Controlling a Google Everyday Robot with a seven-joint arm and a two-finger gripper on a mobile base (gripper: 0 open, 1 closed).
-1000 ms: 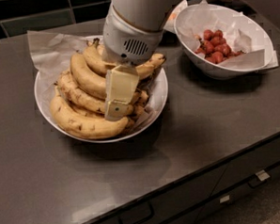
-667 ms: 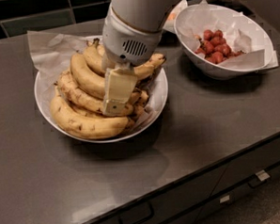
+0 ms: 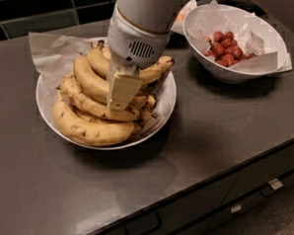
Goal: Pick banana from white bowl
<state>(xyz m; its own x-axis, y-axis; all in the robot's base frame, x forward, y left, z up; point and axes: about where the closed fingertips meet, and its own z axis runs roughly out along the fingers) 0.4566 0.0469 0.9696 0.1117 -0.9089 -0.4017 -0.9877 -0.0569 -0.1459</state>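
At the far left, crinkled white paper (image 3: 50,53) spills over the back edge of the white bowl (image 3: 41,102), which sits on a dark countertop (image 3: 212,136) and holds a heap of bananas. At the front of the heap lies a big brown-flecked banana (image 3: 88,133), and above it, high on the left side of the pile, we find the banana (image 3: 88,79) – thick, strongly curved, its yellow skin mostly clean. Just to its right the gripper (image 3: 120,98) reaches down from the pale arm housing (image 3: 141,45) into the middle of the pile, its cream-coloured end lying against the banana's right end; whether it has hold of anything we cannot tell. Past the housing a dark-tipped banana (image 3: 160,65) pokes out toward the bowl's right rim. Well apart, at the right, stands a deeper white bowl (image 3: 234,76) lined with paper, with small red fruit (image 3: 223,48) inside.
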